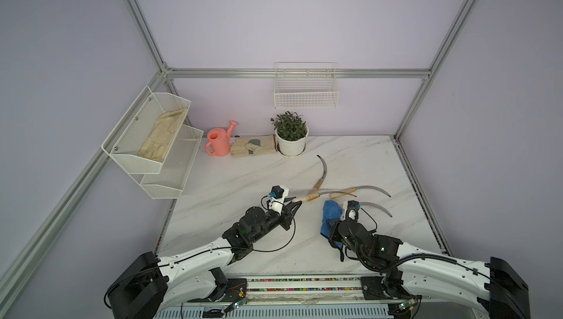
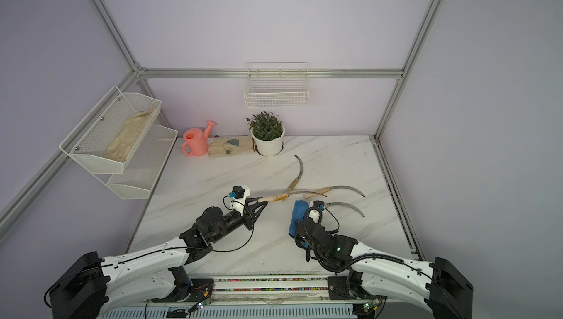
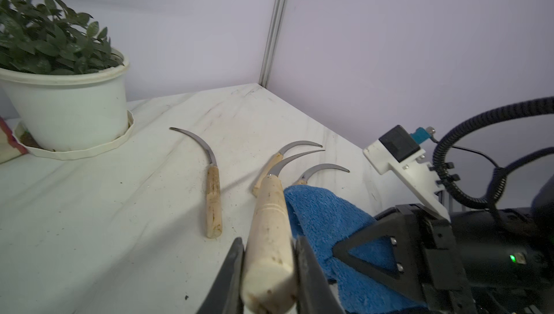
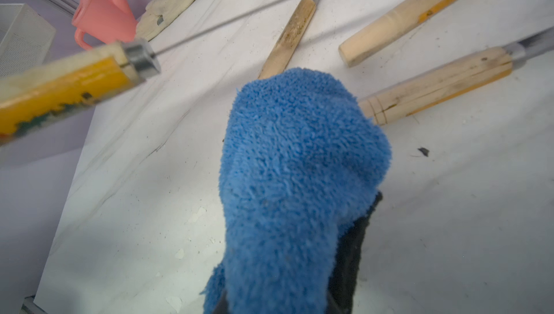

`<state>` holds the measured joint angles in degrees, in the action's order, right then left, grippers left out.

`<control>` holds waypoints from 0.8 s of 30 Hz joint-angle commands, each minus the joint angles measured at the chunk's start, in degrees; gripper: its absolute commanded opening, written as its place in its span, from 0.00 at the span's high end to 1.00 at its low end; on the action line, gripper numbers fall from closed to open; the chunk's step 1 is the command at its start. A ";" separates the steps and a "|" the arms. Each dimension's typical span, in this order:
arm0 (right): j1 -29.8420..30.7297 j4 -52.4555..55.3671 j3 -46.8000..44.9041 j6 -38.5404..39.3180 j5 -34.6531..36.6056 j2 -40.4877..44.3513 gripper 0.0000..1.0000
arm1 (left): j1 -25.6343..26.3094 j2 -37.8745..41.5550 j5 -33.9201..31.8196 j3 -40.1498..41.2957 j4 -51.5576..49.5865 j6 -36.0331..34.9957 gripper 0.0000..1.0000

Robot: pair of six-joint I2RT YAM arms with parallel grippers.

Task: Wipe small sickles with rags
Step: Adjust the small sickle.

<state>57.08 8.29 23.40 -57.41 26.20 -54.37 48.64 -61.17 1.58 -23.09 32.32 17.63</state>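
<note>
One small sickle (image 3: 271, 204), handle clamped in my left gripper (image 3: 269, 242); blue rag (image 4: 299, 162) pinched tight in my right gripper (image 3: 341, 249); best I hold it steady and wipe handle-end to tip.

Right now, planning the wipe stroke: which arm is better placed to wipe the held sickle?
Right: the right tool grips the rag close beside the blade; the left tool is shut on the sickle.
</note>
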 commanded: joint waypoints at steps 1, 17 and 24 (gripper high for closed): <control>0.39 -7.39 1.86 -0.60 1.93 -2.60 1.00 | -0.22 1.46 5.52 -0.93 1.52 3.35 1.00; 0.40 -11.49 7.37 5.85 6.79 -2.13 1.00 | 0.00 1.11 10.76 1.92 1.26 4.97 1.00; 0.35 -11.20 15.33 12.56 6.91 -6.42 1.00 | 0.58 -1.81 12.74 1.72 1.26 4.19 1.00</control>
<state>57.14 1.26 34.46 -49.65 33.01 -59.31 48.66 -61.60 10.59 -22.57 32.29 21.93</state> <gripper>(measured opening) 0.197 0.232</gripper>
